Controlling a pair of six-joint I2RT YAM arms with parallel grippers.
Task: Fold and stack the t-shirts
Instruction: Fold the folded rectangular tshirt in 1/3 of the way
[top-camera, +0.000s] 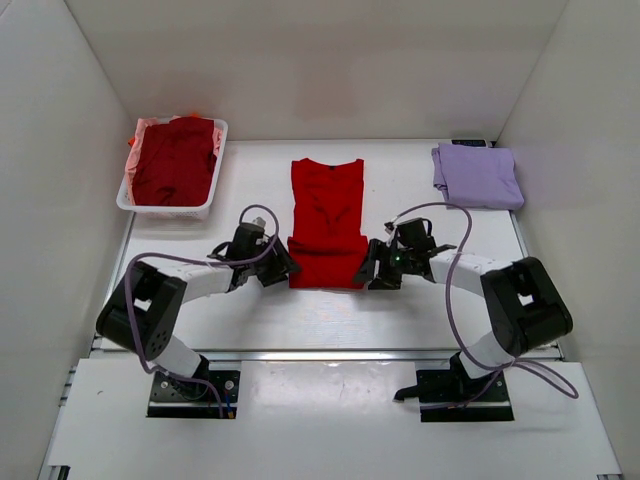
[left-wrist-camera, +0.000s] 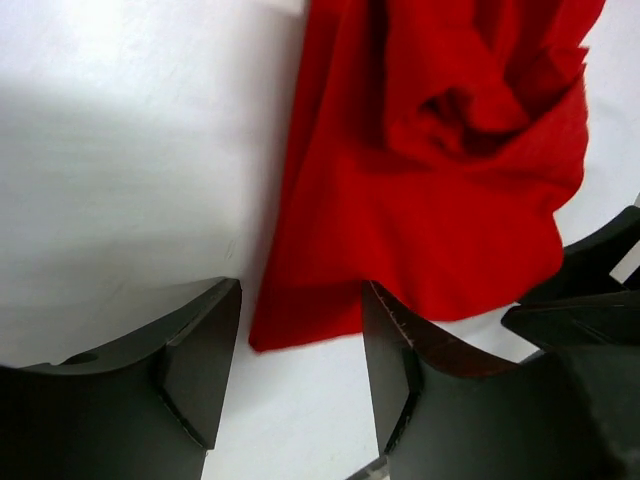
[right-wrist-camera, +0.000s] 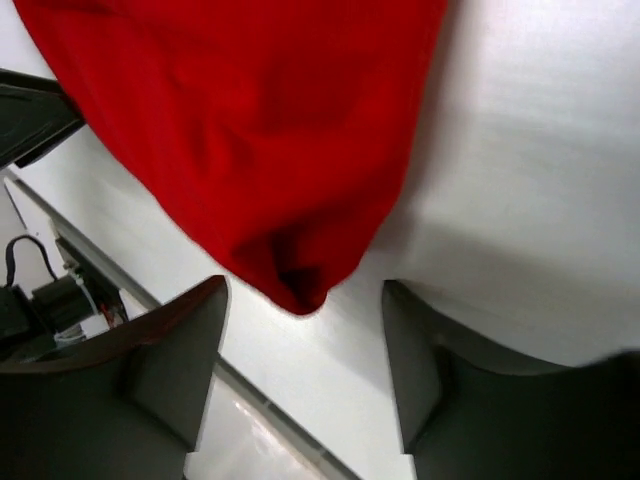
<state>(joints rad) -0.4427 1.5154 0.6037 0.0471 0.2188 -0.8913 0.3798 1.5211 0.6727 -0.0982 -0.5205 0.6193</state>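
Red t-shirt (top-camera: 327, 225) just between left hand (top-camera: 281, 269) and right hand (top-camera: 371, 271), fingers apart

Landmark: red t-shirt (top-camera: 326, 222). Left of it, bare desk (top-camera: 250, 190) runs open to the white basket (top-camera: 165, 208). Right of it, open desk to the lavender t-shirt (top-camera: 477, 175). Its near corners are flanked by left gripper (top-camera: 283, 270) and right gripper (top-camera: 370, 272), fingers spread.

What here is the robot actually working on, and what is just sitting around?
Part of the job: red t-shirt, folded lavender t-shirt, dark maroon t-shirt.
Just sitting around: white basket holding the maroon one, table.
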